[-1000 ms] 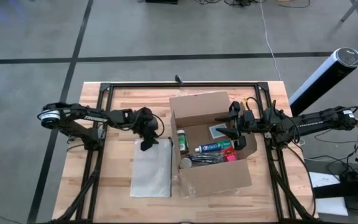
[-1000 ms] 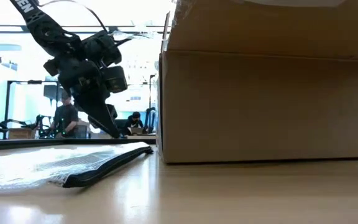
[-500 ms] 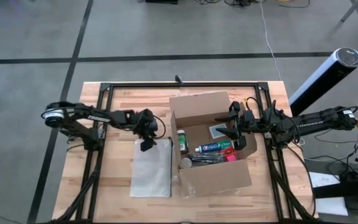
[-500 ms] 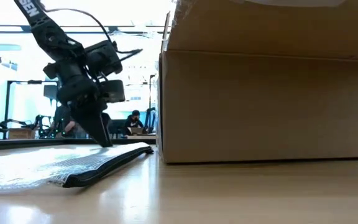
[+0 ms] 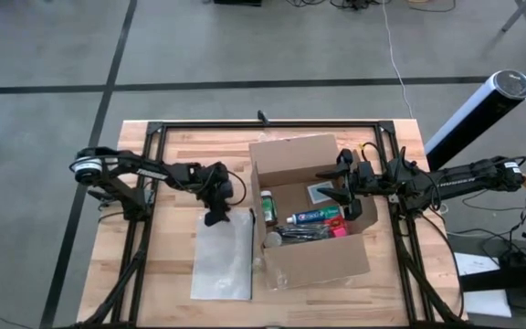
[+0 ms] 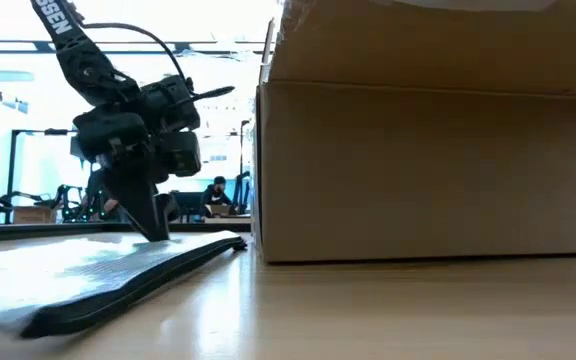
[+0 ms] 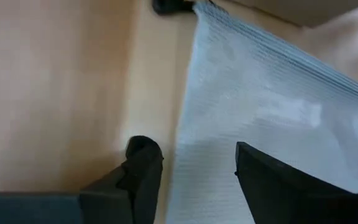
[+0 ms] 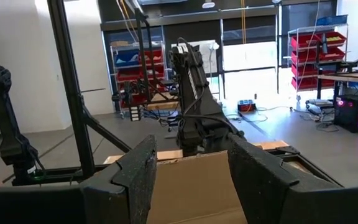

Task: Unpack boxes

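Observation:
The brown cardboard box (image 5: pixel 316 259) stands open on the table's right half and fills the right of the low view (image 6: pixel 428 170). It holds a toothpaste tube (image 5: pixel 313 217), a bottle (image 5: pixel 267 206) and other small items. The flat grey-white zip pouch (image 5: pixel 222 265) lies on the wood left of the box. My left gripper (image 5: pixel 215 217) is open and points down at the pouch's far end, as the low view (image 6: pixel 154 226) also shows. My right gripper (image 5: pixel 345 192) is open above the box's right side and touches nothing. Its wrist view (image 8: pixel 188 171) looks over a box flap (image 8: pixel 197 186). My left gripper comes from above onto the far end of the pouch (image 7: pixel 229 137). One fingertip (image 7: pixel 260 171) is over the pouch's surface. The other fingertip (image 7: pixel 143 163) is at the wood just beyond the pouch's short far edge. The pouch lies flat on the table.
Black frame rails (image 5: pixel 272 123) run around the tabletop. A black and white cylinder (image 5: pixel 478 114) stands off the table's far right corner. Bare wood lies near the front edge (image 5: pixel 153 302). People (image 6: pixel 218 195) show in the room behind the table.
My left gripper has gone toward the table's near edge and down onto the pouch's far end. The pouch has slid flat along the wood toward the near edge.

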